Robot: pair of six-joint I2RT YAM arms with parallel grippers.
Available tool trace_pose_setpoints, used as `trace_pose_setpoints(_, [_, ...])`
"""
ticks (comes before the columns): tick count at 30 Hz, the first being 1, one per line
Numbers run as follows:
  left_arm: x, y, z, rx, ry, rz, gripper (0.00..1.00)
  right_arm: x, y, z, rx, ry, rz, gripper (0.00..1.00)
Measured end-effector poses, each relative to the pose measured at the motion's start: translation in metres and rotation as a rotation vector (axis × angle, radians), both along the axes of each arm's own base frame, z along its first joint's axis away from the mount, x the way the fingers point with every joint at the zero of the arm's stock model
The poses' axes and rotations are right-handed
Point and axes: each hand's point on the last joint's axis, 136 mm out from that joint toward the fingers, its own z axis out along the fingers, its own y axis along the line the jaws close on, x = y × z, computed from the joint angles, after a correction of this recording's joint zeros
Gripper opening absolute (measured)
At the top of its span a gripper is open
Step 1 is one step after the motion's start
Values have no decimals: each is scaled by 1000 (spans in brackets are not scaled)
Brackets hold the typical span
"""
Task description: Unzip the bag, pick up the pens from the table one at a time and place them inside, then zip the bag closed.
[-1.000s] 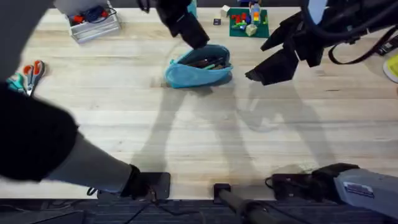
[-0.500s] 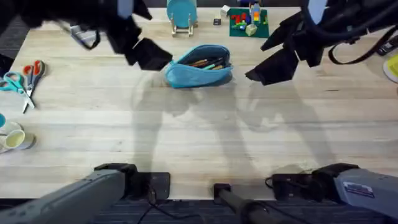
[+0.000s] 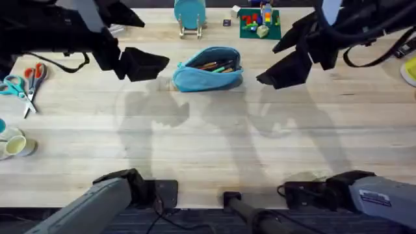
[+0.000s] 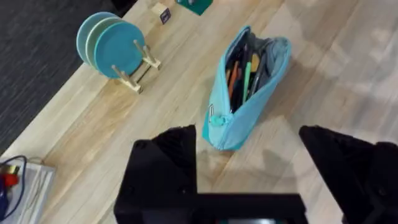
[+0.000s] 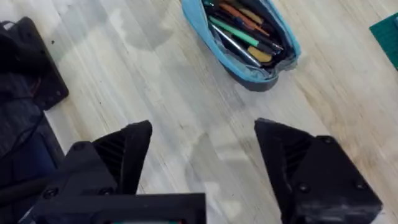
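The bag [image 3: 208,69] is soft matt light-blue cloth, creased where it gapes, and the pens [image 5: 242,34] inside it look like smooth plastic in orange, green and dark shades, one barrel a pale metallic grey. The table [image 3: 214,136] under me is pale bare wood with plank grain and a dull sheen. My left gripper [image 4: 252,171] and right gripper [image 5: 205,168] have matt black hard-plastic fingers, and the teal discs [image 4: 109,43] look smooth on an unpainted wooden stand [image 4: 137,71].

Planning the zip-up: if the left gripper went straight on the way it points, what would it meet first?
Probably the zipper end of the open bag, which lies directly ahead between the open fingers of the left gripper; the gripper is well above the table.
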Motion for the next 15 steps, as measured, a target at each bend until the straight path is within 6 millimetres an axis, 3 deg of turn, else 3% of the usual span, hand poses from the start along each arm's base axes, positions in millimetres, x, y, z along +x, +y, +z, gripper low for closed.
trace_pose_setpoints(8, [-5,7,0,-87,-26,-16,995,0,0,0,0,0,0,998])
trace_pose_setpoints(15, [-12,7,-14,-139,-18,-38,992,0,0,0,0,0,0,998])
